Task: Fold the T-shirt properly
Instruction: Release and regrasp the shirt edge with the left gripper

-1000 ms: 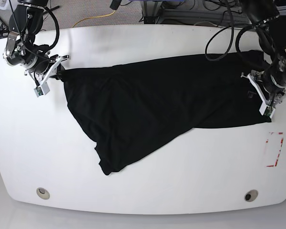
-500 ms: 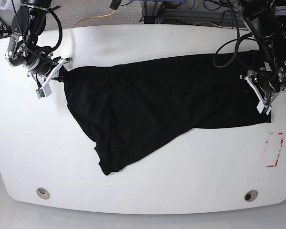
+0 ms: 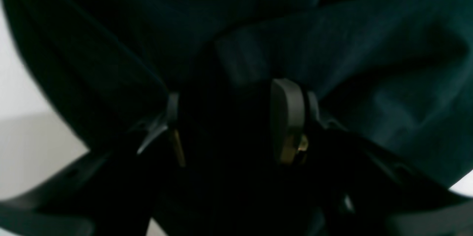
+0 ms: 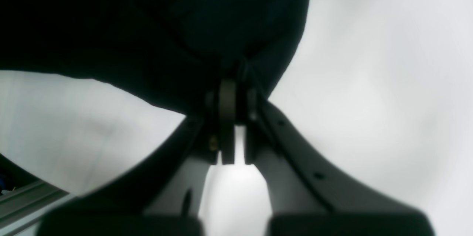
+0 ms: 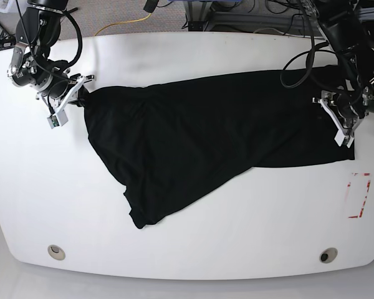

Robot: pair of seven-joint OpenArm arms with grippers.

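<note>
With folding incomplete by my judgement: one black T-shirt (image 5: 187, 134), askew across table (image 5: 75, 199), neat panels wanting; right claw (image 5: 81, 98) clamped on its corner, left claw (image 5: 336, 128) parted over cloth.

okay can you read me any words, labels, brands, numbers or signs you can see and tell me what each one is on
No readable text anywhere.
Red marks on the white table: an incomplete outline, no letters I can make out.
Black T-shirt: no print visible on the side showing.
</note>
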